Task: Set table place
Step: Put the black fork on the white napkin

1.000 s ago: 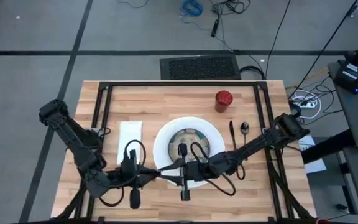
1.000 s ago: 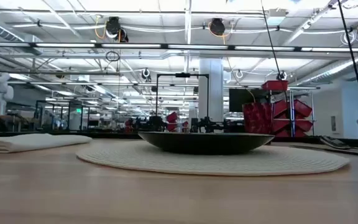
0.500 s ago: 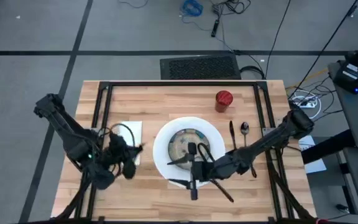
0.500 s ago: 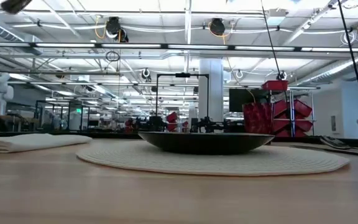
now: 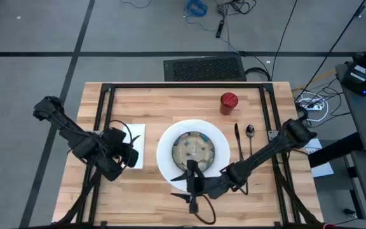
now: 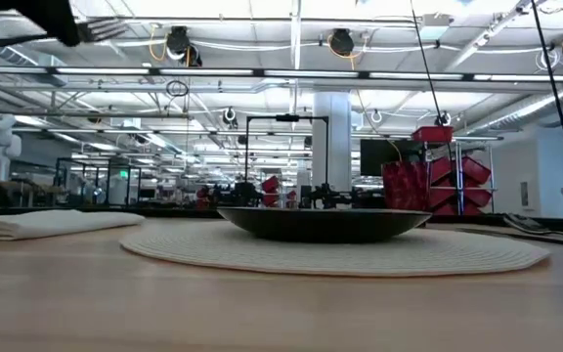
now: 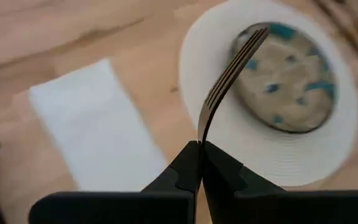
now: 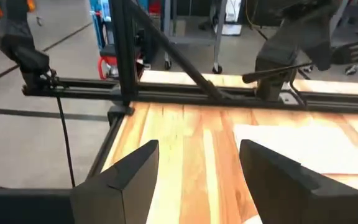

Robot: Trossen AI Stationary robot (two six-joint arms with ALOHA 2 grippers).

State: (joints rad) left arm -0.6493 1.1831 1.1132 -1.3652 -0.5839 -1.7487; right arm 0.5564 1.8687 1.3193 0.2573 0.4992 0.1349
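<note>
We see the left pincer (image 7: 199, 163) clamped tight on the handle of a dark fork (image 7: 230, 73), holding it in the air over the white napkin (image 5: 133, 145) at the left side of the table (image 5: 170, 102), tines pointing toward the placemat (image 5: 168, 154). The right pincer (image 8: 199, 169) hangs with its fingers spread wide and nothing between them, at the near edge of the table just below the placemat. On the placemat sits the speckled bowl (image 5: 194, 149), with a knife (image 5: 237, 140) and spoon (image 5: 250, 135) lying to its right and the red cup (image 5: 229, 101) beyond them.
</note>
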